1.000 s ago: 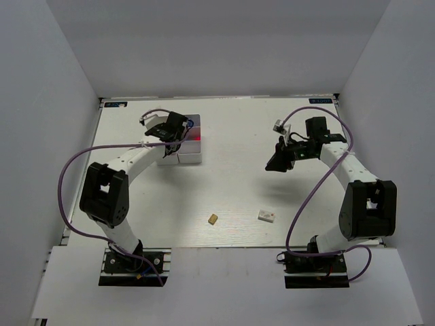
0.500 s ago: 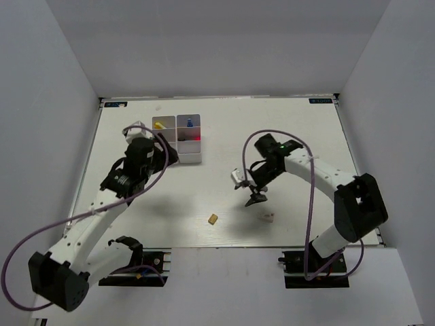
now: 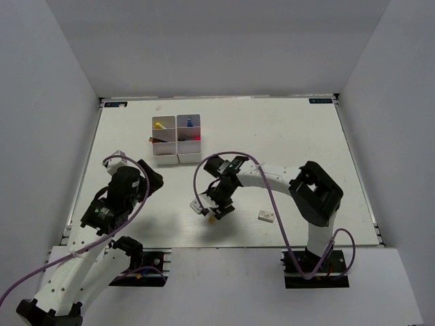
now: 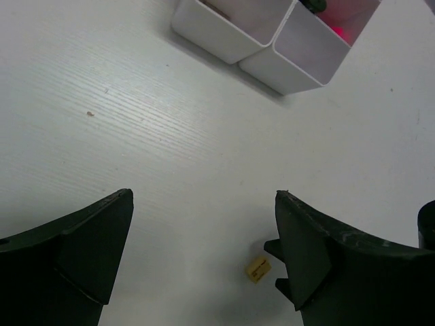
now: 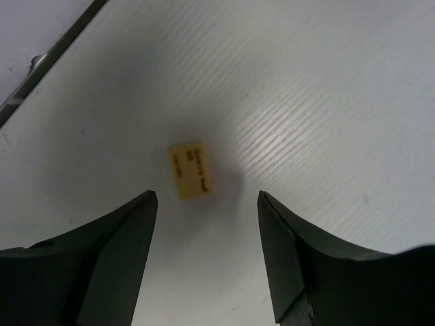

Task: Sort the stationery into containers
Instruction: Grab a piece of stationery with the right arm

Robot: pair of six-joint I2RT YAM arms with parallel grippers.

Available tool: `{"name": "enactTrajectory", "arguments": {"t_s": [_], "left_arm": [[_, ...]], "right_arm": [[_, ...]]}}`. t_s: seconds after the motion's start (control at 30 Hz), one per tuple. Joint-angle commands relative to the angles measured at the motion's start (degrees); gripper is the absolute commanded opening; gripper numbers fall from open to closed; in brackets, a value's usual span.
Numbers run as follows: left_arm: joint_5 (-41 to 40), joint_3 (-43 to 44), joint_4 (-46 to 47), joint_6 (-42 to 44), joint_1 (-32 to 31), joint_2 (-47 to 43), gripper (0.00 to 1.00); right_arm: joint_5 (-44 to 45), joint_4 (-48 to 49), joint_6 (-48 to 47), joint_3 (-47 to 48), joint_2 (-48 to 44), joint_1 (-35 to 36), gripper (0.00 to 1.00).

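Note:
A small tan eraser [image 5: 190, 170] lies flat on the table. My right gripper [image 5: 206, 195] hangs open just above it, its tips straddling the spot a little short of the eraser and touching nothing. From above, the right gripper [image 3: 215, 213] sits near the table's front middle. A white eraser [image 3: 266, 216] lies to its right. The white organiser [image 3: 177, 130] stands at the back left with a yellow item, a blue-capped bottle [image 3: 189, 123] and dark pieces inside. My left gripper [image 4: 202, 197] is open and empty, well short of the organiser [image 4: 224, 41], with the tan eraser [image 4: 257, 269] in sight below.
White walls close in the table on the left, right and back. The left arm [image 3: 122, 193] is folded back over the near-left part of the table. The right arm [image 3: 272, 178] stretches leftwards across the front half, its purple cable looping above it.
The left arm drew back from the organiser to the near left and its jaws opened. The right arm swept left and down from the back right to the tan eraser, jaws now open.

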Motion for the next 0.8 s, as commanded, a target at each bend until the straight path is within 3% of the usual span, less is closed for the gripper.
{"name": "enactTrajectory", "arguments": {"t_s": [0.0,0.23,0.43,0.53,0.63,0.77], "left_arm": [[-2.6,0.2,-4.6,-1.0,0.4,-0.8,0.95],[-2.6,-1.2,-5.2,-1.5,0.4,-2.5,0.96],[-3.7,-1.2,-5.8,-1.5,0.4,-2.5,0.97],[-3.7,-1.2,-5.8,-1.5,0.4,-3.1,0.97],[-3.7,-1.2,-5.8,-1.5,0.4,-3.1,0.97],[-3.7,-1.7,-5.8,-1.5,0.4,-3.6,0.97]], "right_arm": [[3.4,0.1,0.6,3.8,2.4,2.5,0.66],[7.6,3.1,3.6,2.6,5.3,5.7,0.62],[10.5,5.5,4.2,-0.4,4.6,6.1,0.47],[12.7,8.3,5.8,-3.3,3.4,6.1,0.32],[12.9,7.5,8.3,-2.6,3.0,5.3,0.09],[13.3,6.3,13.2,3.8,2.5,2.3,0.00]]}}
